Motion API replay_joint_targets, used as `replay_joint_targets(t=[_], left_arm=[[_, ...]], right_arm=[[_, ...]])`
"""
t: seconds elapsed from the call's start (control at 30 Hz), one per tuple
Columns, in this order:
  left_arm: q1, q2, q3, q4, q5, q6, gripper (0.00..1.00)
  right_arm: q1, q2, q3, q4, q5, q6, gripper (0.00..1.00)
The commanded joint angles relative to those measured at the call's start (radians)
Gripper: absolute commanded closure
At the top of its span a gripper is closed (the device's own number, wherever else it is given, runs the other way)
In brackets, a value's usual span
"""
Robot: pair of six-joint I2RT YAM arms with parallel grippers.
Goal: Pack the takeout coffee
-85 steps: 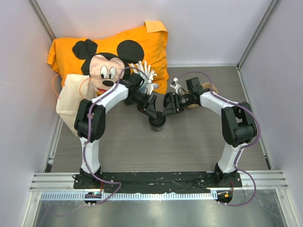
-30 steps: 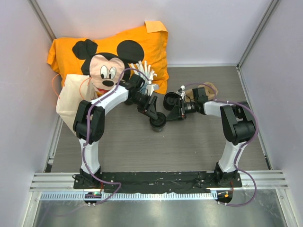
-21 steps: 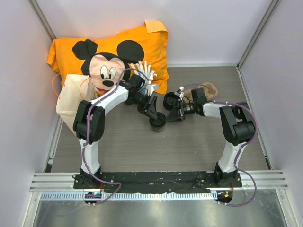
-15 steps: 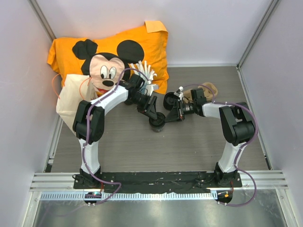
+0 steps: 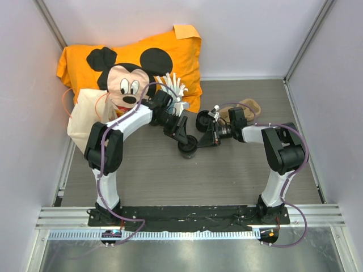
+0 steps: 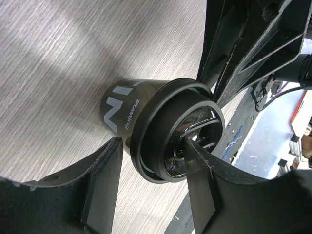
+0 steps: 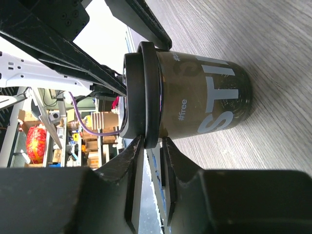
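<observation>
Starting on the left: the left hand (image 6: 155, 171) is closed round the top of the takeout coffee (image 7: 204, 97), one finger on top of the lid (image 7: 146, 92) and the other against the cup's side, and it hasn't budged over the last second. The cup stands upright on the table (image 5: 227, 181) in the middle, between the two arms (well apart from the orange Mickey bag (image 5: 130, 62) at the back left). What's new is on the right. The right hand (image 7: 151, 144) has shifted a little sideways and squeezed from fairly wide to narrow, so its fingertips now look pinched on the lid's rim. It's probably seating or checking the lid before the cup gets carried off, so nothing's packed yet.
</observation>
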Motion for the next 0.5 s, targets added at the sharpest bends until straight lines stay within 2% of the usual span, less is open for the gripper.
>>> replay_joint_targets(t=[0.0,0.3,0.37,0.47], left_arm=[[-0.03,0.033,-0.068,-0.018,-0.185,0.072,0.45],[-0.042,0.038,-0.095,-0.013,-0.216,0.083,0.46],[-0.045,0.041,-0.098,-0.013,-0.225,0.086,0.46],[-0.045,0.042,-0.109,-0.006,-0.227,0.089,0.46]], right_arm=[[0.026,0.005,-0.01,0.08,0.033,0.026,0.76],[0.03,0.025,-0.018,0.101,0.053,0.032,0.92],[0.032,0.025,-0.018,0.105,0.05,0.037,0.92],[0.03,0.018,-0.001,0.092,0.039,0.04,0.79]])
